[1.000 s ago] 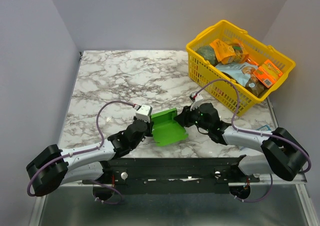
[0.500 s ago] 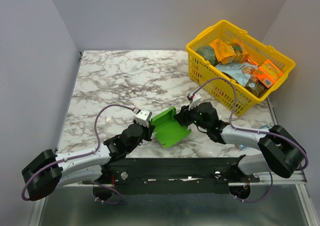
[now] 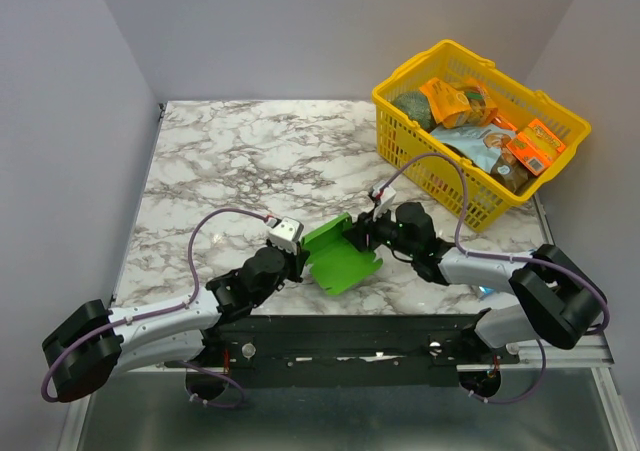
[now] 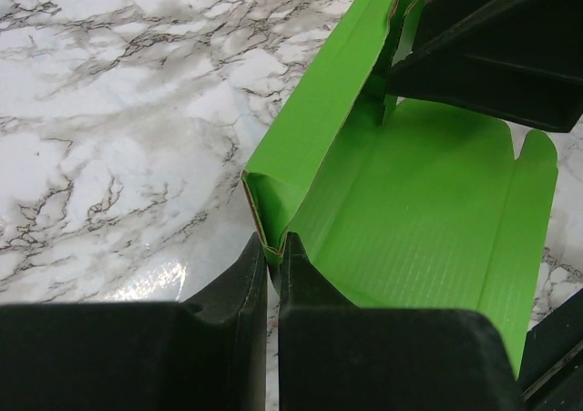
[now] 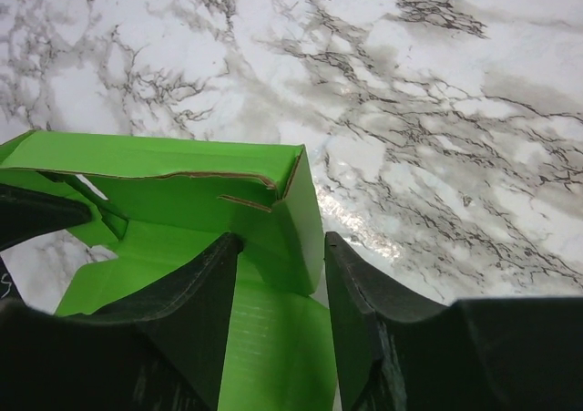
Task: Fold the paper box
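Note:
The bright green paper box [image 3: 338, 254] is held half-formed above the marble table between the two arms, one long wall folded up. My left gripper [image 3: 297, 262] is shut on the near-left corner of that wall; in the left wrist view its jaws pinch the card [image 4: 273, 220]. My right gripper [image 3: 362, 233] is open at the box's far-right corner. In the right wrist view its jaws straddle an upright end flap of the paper box [image 5: 296, 215], left finger [image 5: 196, 292] inside the box, right finger [image 5: 360, 302] outside it, with gaps on both sides.
A yellow plastic basket [image 3: 455, 186] full of snack packs stands at the back right of the marble table [image 3: 240, 161]. A blue-and-white pack [image 3: 485, 291] peeks out under the right arm. Grey walls close in left, right and behind.
Both grippers stayed nearly in place with the box, which turned a little. The right gripper turned and opened a little wider at the box's far corner. The left grip on the wall has held.

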